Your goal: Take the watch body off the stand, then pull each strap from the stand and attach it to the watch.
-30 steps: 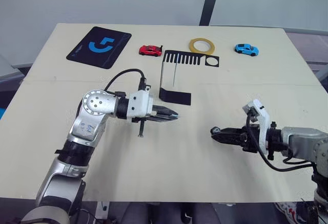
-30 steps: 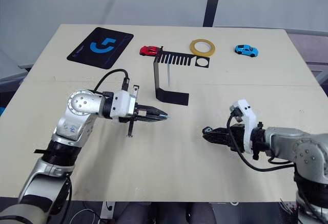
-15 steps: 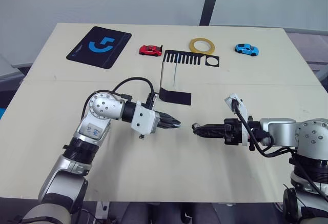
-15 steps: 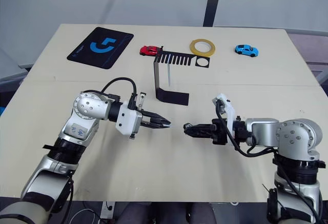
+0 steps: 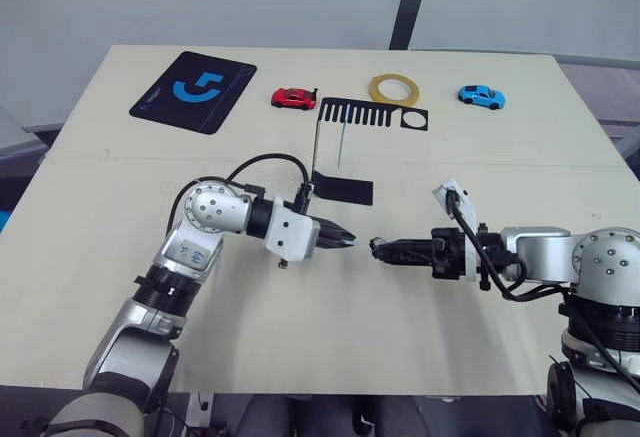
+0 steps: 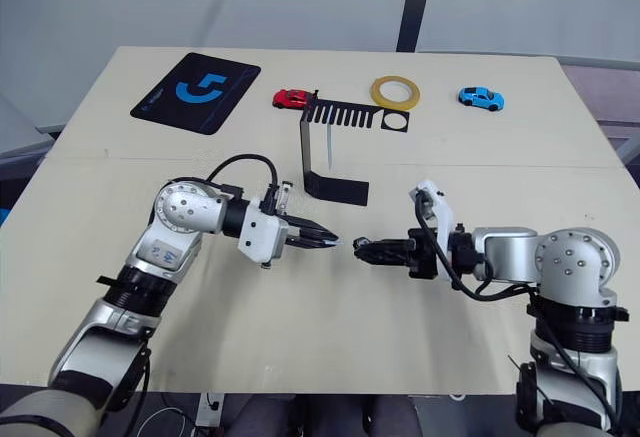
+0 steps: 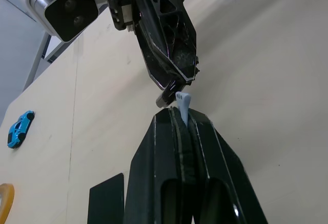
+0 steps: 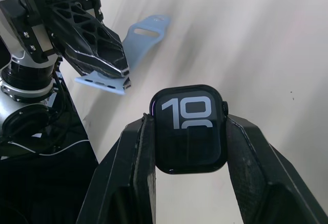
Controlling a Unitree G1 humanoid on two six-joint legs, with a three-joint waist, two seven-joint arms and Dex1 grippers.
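The black stand [image 5: 343, 149] is upright behind the middle of the table, its slotted top plate [image 5: 372, 115] pointing right. In front of it my two grippers meet tip to tip well above the table. My left gripper [image 5: 346, 241] is shut on a pale grey-blue strap [image 8: 146, 29], whose connector end [image 7: 183, 102] sticks out past the fingertips. Facing it, my right gripper [image 5: 377, 249] is shut on the watch body [image 8: 188, 126], a black square case with white digits on its screen. A small gap separates the strap's end from the watch body.
Along the far edge of the table lie a black mat with a blue logo [image 5: 193, 91], a red toy car [image 5: 293, 98], a yellow tape roll [image 5: 394, 89] and a blue toy car [image 5: 480, 96]. The stand's flat base [image 5: 343, 189] lies just behind the left gripper.
The right gripper has swung left from the table's right side to the middle. The left gripper has moved only slightly, and the two tips now almost touch.
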